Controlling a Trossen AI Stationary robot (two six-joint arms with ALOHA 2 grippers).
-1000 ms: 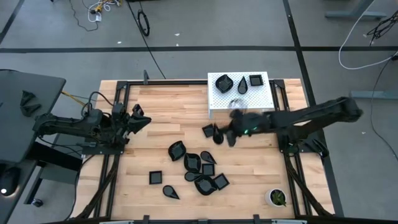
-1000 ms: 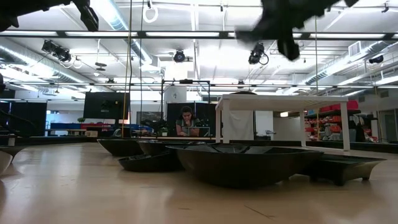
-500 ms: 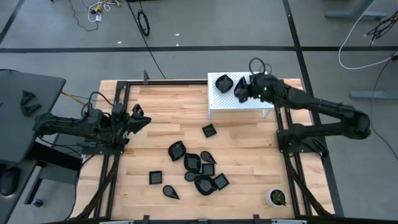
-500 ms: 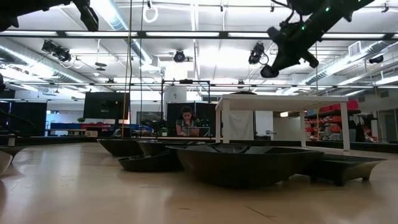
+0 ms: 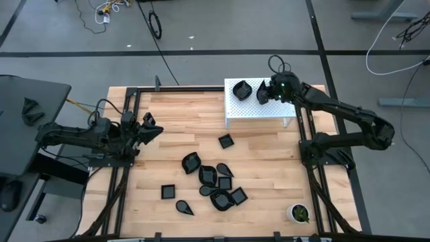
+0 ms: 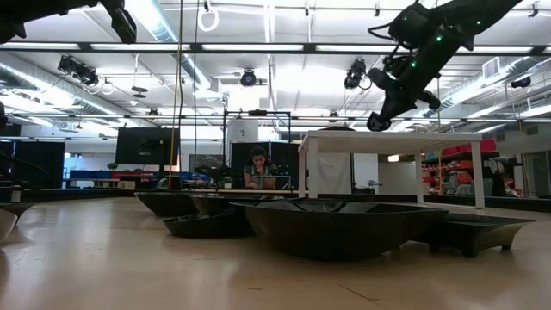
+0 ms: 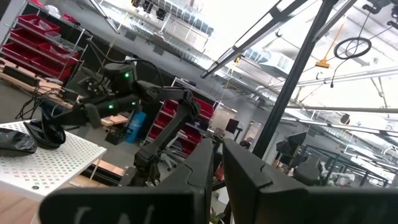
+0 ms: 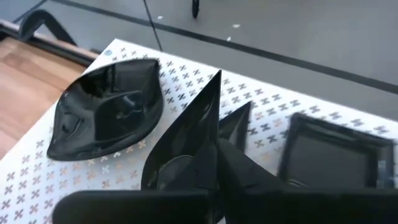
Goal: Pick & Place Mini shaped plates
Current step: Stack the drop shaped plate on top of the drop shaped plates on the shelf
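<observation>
My right gripper (image 5: 264, 92) hovers over the white perforated stand (image 5: 235, 107) at the table's far side, shut on a black teardrop plate (image 8: 186, 140). On the stand lie a rounded plate (image 8: 106, 109), a square plate (image 8: 329, 152) and the tip of another teardrop plate (image 8: 239, 118). The low view shows the right gripper (image 6: 385, 108) above the stand top (image 6: 392, 136). A cluster of mini plates (image 5: 216, 180) rests flat on the wood, with single ones (image 5: 226, 141) around it. My left gripper (image 5: 149, 128) waits at the table's left edge, slightly open. My right gripper pinches the teardrop plate between its two fingers at the rim (image 8: 210, 134) of the wide part, coming from above and slanting down. The plate is lifted clear of the stand and stands on edge, its pointed tip (image 8: 216, 78) aimed away from the fingers.
A small white cup with green contents (image 5: 299, 213) stands near the table's right near corner. Black frame rails (image 5: 127, 101) run along the left and right sides. Bare wood lies between the stand and the left arm. A person sits far behind the table (image 6: 258, 168).
The right gripper swung from the middle of the table, beside the single plates, to the far edge over the white stand, carrying the teardrop plate. In the last half second it came down a little toward the stand top. One plate stays where two were.
</observation>
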